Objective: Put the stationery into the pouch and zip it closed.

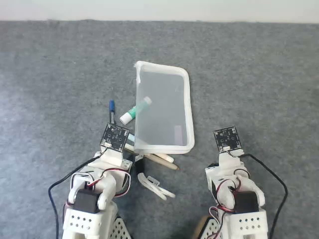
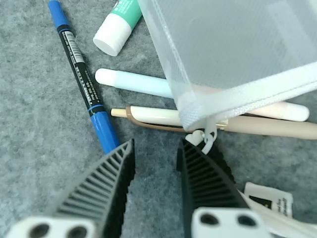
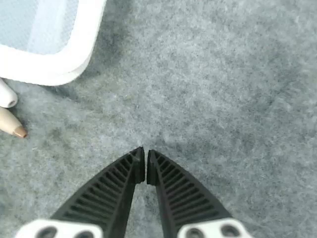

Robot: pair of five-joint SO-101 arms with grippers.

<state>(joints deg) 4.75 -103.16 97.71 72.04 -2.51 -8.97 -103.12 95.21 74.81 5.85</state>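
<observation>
A translucent white pouch (image 1: 164, 112) lies flat at the table's middle, its near corner (image 2: 237, 59) over two pens. A green-and-white glue stick (image 1: 134, 110) pokes out at its left edge, cap end (image 2: 115, 29) on the carpet. Beside it lie a blue pen (image 2: 81, 74), a pale blue pen (image 2: 133, 82) and a beige pen (image 2: 158, 116). The zipper pull (image 2: 204, 138) hangs at the corner. My left gripper (image 2: 156, 153) is open just short of the pens and the pull, holding nothing. My right gripper (image 3: 145, 161) is shut over bare carpet, right of the pouch's corner (image 3: 54, 59).
A white clip-like item (image 1: 155, 185) lies between the two arms, near the left arm's base. Pen tips (image 3: 10, 111) stick out under the pouch's near edge. Grey carpet covers the table; open room lies to the far left and right.
</observation>
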